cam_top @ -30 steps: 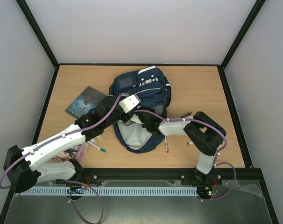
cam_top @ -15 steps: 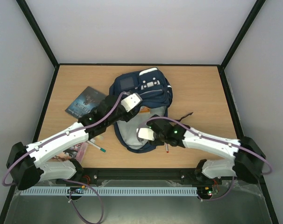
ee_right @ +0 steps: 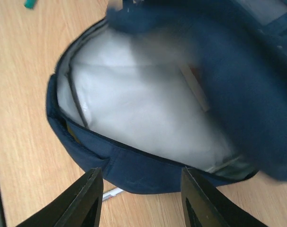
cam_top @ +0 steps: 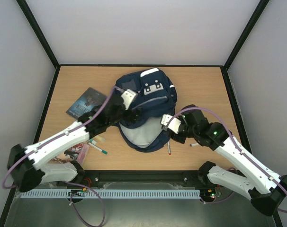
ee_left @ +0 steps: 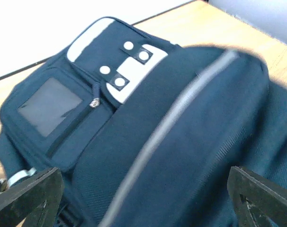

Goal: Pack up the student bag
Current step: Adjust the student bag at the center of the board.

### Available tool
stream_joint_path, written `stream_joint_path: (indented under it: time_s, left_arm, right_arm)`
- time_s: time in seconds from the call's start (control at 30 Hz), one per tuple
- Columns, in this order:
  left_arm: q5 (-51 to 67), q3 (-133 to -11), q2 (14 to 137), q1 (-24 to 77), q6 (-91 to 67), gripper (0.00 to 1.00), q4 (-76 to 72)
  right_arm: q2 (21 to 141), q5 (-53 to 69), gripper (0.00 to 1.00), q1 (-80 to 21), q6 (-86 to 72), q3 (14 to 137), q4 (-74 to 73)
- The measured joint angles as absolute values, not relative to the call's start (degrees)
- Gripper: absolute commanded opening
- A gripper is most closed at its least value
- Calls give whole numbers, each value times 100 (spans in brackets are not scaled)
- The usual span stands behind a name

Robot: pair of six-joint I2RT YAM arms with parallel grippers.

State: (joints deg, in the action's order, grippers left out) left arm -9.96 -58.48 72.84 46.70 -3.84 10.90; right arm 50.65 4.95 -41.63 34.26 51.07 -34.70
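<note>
While both grippers stand spread, student bag (cam_top: 146, 101) sits centred on table (cam_top: 205, 85), long axis near-far, open mouth toward the arm bases.
Closed a second ago, left gripper (ee_left: 143, 177) now gapes over the front panel; right gripper (ee_right: 139, 176) moved from the mouth to its right rim.

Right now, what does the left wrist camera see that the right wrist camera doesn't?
Only the left wrist view: the outside of the large navy-blue fabric backpack, with its white snap-studded patch and a small window pocket. Only the right wrist view: the bag's open mouth with pale lining inside, plus a thin white pen poking out beneath its rim. Both: the same backpack lying on the wooden table.
</note>
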Motion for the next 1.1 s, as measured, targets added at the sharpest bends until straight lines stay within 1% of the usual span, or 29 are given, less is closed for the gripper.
stream_joint_path:
  time_s: [0.17,0.27,0.37,0.43,0.57,0.67,0.77,0.87,1.0,1.1]
  left_arm:
    - [-727,-5319,6034,4466,-996,99,1201]
    - [-508,-5146,5824,4403,-1284,98,1247]
    - [-486,-4928,5850,4298,-1870,95,1422]
    - [-480,-4740,5876,4003,-2333,94,1542]
    - [-290,-4230,6040,2827,-3227,95,1557]
    - [-198,-4036,6346,2259,-3634,95,1424]
    - [-5,-4060,6993,1970,-3857,92,1015]
    - [222,-4200,7865,1822,-3983,88,572]
    - [351,-4565,8875,1796,-3999,87,233]
    - [493,-4884,9397,1804,-3988,87,-10]
  right_arm:
    - [5103,1004,47,-4010,3293,5518,-3839]
    - [5290,1245,49,-3951,3199,5706,-3953]
    - [5551,1391,54,-3892,3015,5778,-3848]
    - [5736,1378,57,-3868,2869,5699,-3614]
    - [6300,1286,60,-3750,2648,5376,-3015]
    - [6987,1264,61,-3538,2526,5301,-2611]
    - [7448,1253,62,-3350,2410,5170,-2147]
    - [7491,1184,63,-3299,2296,5015,-1863]
    - [7371,1116,63,-3299,2174,4845,-1540]
    - [7124,1131,63,-3299,2139,4637,-1463]
